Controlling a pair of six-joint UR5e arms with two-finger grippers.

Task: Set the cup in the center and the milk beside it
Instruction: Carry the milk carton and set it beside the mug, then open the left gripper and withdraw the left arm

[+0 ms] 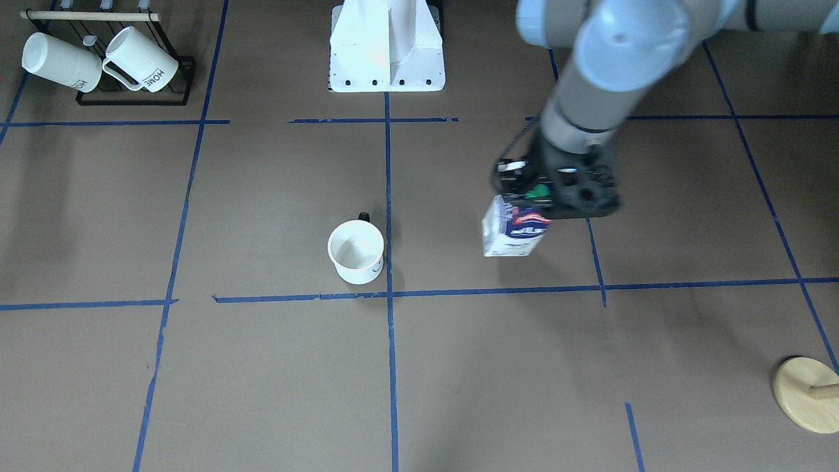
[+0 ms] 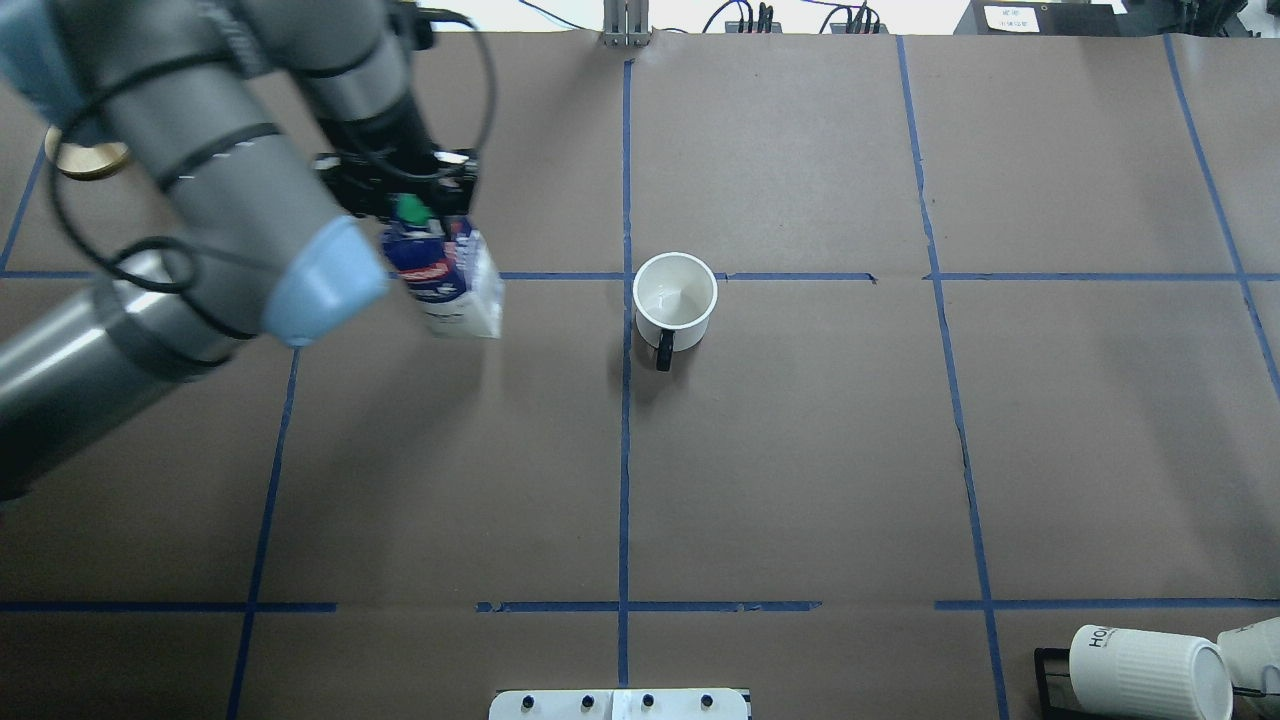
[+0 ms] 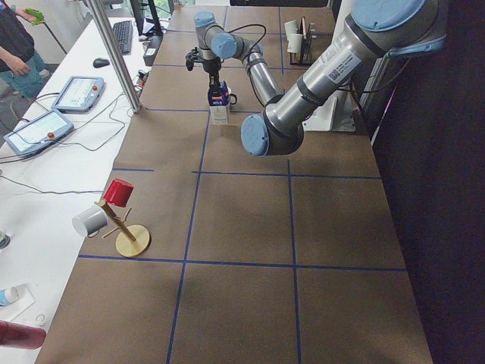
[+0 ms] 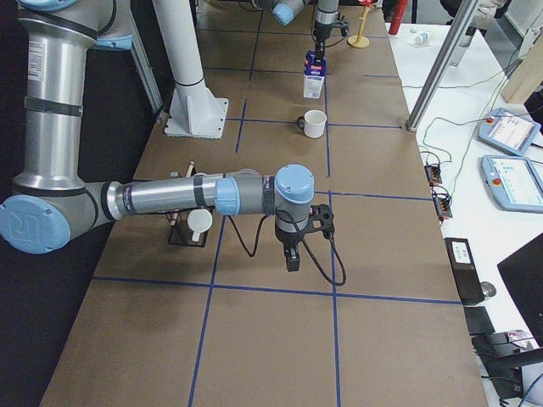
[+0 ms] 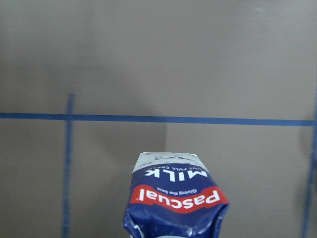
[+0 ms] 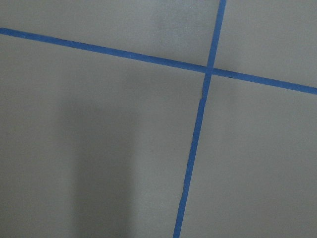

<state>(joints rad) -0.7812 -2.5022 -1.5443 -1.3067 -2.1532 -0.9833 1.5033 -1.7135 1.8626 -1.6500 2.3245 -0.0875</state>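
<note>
The cup (image 1: 356, 251), a smooth white mug with a black handle, stands upright beside the central blue tape line; it also shows in the overhead view (image 2: 676, 295) and the right side view (image 4: 315, 123). The milk (image 1: 514, 229), a dark blue and white carton with a green cap, is a good gap away on my left side, and shows in the overhead view (image 2: 450, 285) and the left wrist view (image 5: 176, 198). My left gripper (image 1: 534, 196) (image 2: 420, 215) is shut on the carton's top. I cannot tell whether the carton touches the table. My right gripper (image 4: 291, 254) hangs over bare table near my base; I cannot tell its state.
A black rack with ribbed white "HOME" mugs (image 1: 111, 62) stands at my right rear corner (image 2: 1150, 670). A wooden mug tree (image 1: 806, 393) stands at the far left corner (image 3: 125, 227). My white base (image 1: 387, 52) is behind the cup. Blue tape lines grid the brown table.
</note>
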